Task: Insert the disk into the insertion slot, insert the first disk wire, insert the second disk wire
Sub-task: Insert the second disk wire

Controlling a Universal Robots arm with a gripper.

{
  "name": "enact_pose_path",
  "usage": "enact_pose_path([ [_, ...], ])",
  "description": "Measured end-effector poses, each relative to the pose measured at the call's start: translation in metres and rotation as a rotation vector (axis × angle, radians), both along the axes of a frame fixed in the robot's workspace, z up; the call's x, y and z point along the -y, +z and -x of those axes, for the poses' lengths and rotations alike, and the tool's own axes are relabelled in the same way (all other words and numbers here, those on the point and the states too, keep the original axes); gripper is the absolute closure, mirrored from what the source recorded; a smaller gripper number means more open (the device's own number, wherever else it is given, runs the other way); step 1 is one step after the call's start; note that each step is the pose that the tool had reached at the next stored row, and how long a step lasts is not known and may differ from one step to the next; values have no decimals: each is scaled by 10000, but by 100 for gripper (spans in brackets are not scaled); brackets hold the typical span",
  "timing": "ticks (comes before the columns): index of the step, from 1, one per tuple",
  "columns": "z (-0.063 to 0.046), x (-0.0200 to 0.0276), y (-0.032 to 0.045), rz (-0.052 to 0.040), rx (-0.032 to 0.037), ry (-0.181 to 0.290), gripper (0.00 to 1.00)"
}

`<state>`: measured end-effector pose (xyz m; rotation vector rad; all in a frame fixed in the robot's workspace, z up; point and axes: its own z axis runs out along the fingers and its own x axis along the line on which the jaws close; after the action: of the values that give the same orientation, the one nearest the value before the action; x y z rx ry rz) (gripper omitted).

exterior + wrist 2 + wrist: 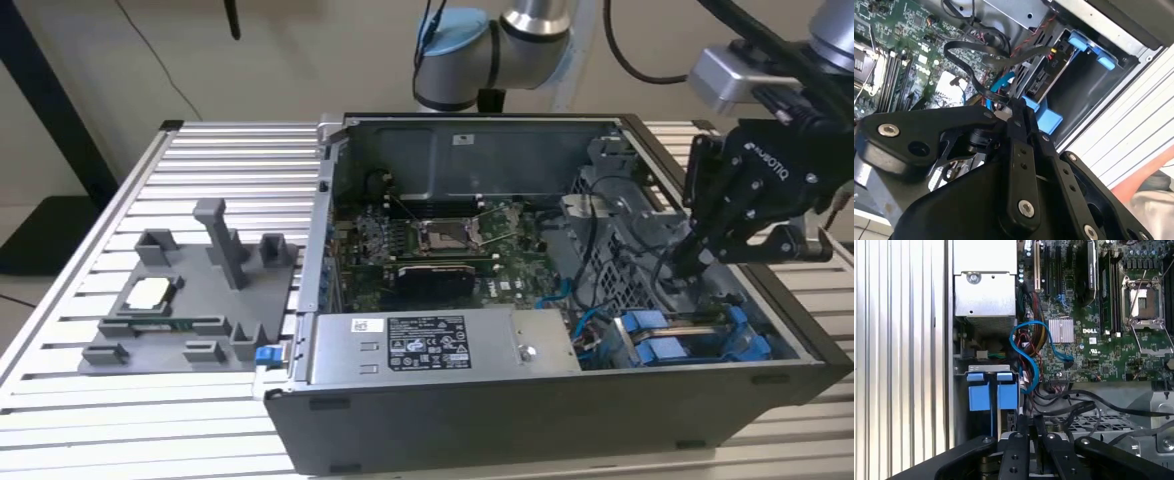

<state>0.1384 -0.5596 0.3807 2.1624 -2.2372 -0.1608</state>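
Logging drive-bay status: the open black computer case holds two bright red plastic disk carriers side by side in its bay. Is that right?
Not quite: the two plastic disk carriers are bright blue, not red, as the first wrist view shows. They do sit side by side in the open black computer case.

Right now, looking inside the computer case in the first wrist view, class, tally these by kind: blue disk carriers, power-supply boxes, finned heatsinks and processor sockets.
blue disk carriers: 2
power-supply box: 1
finned heatsink: 1
processor socket: 1
Total: 5
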Motion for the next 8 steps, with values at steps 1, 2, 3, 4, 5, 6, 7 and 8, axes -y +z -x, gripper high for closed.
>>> enact_pose_path([
  [1, 11, 1, -1, 0, 24, 0, 84],
  [2, 16, 2, -1, 0, 36, 0, 84],
  [3, 15, 2, -1, 2, 37, 1, 84],
  [4, 15, 2, -1, 2, 39, 1, 84],
  [5, 15, 2, -1, 2, 40, 1, 84],
  [6, 16, 2, -1, 1, 40, 1, 84],
  [7, 16, 2, -1, 2, 41, 0, 84],
  [8, 16, 2, -1, 1, 43, 1, 84],
])
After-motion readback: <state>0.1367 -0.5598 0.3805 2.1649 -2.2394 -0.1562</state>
